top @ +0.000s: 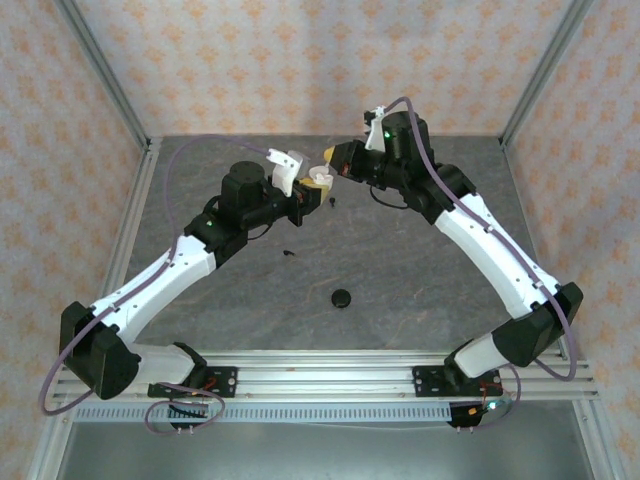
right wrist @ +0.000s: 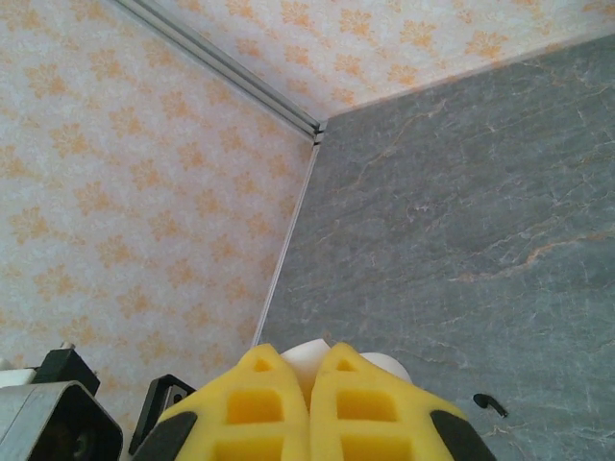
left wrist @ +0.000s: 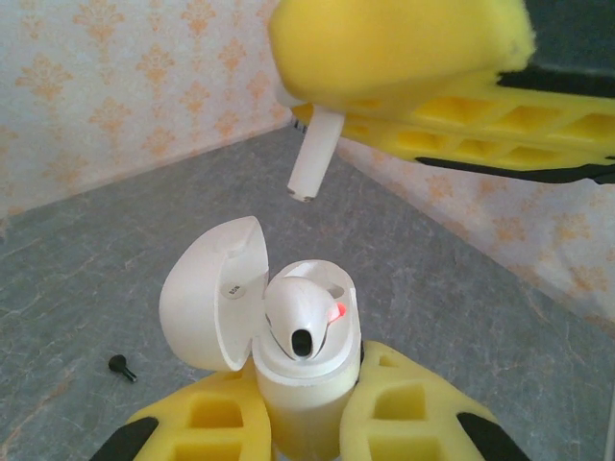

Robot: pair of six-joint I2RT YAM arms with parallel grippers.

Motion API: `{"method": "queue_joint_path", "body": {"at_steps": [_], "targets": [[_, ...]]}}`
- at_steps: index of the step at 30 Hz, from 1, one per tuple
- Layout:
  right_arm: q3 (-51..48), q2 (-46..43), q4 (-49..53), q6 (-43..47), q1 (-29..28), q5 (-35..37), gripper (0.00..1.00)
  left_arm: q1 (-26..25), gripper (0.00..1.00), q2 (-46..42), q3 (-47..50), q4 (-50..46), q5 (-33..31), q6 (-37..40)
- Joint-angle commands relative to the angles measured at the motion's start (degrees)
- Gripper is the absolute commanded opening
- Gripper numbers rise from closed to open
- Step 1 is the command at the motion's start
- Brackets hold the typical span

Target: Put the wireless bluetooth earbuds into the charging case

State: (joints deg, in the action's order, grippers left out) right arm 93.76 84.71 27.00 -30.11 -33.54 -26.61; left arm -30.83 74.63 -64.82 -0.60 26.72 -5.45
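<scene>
My left gripper (left wrist: 306,408) is shut on the white charging case (left wrist: 300,384), which stands upright with its lid (left wrist: 211,288) swung open to the left. One white earbud (left wrist: 303,312) sits in the case beside a small red light. Directly above, my right gripper (left wrist: 404,58) is shut on a second white earbud (left wrist: 314,154), whose stem hangs down clear of the case. From above, both grippers (top: 310,195) (top: 336,165) meet at the case (top: 319,180) over the far middle of the table. Past the right fingertips (right wrist: 259,370) the case (right wrist: 389,366) peeks out.
A black earbud (top: 331,203) lies just below the grippers and another (top: 289,252) nearer the arms; one shows on the table (left wrist: 122,366) (right wrist: 490,404). A round black object (top: 343,297) rests mid-table. Patterned walls enclose the grey table (top: 400,270).
</scene>
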Motion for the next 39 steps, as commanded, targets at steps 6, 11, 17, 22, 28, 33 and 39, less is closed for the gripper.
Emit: {"method": "queue_joint_path", "body": {"at_steps": [6, 11, 17, 22, 28, 33, 39], "targets": [[1.56, -0.23, 2.08, 2.31, -0.65, -0.73, 0.00, -0.41, 0.00, -1.32, -1.26, 0.77, -1.14, 1.13], [1.06, -0.07, 2.41, 2.90, -1.06, -1.60, 0.00, -0.46, 0.00, -1.12, -1.45, 0.69, -0.97, 1.09], [-0.10, -0.60, 4.19, 3.42, -1.10, -1.79, 0.00, -0.41, 0.00, -1.24, -1.71, 0.60, -0.79, 0.88], [-0.99, -0.68, 4.72, 3.40, -1.15, -2.07, 0.00, -0.46, 0.00, -1.52, -1.63, 0.13, -0.79, 1.15], [-1.37, -0.09, 5.32, 3.69, -1.18, -2.45, 0.00, -0.45, 0.00, -1.33, -1.74, 0.25, -0.53, 1.21], [-1.56, 0.00, 6.67, 4.35, -1.22, -2.63, 0.00, -0.39, 0.00, -1.06, -1.90, 0.58, -0.18, 1.06], [-0.81, 0.26, 8.54, 4.94, -1.20, 0.10, 0.00, -0.43, 0.00, -0.65, -1.72, 1.35, 0.56, 0.43]]}}
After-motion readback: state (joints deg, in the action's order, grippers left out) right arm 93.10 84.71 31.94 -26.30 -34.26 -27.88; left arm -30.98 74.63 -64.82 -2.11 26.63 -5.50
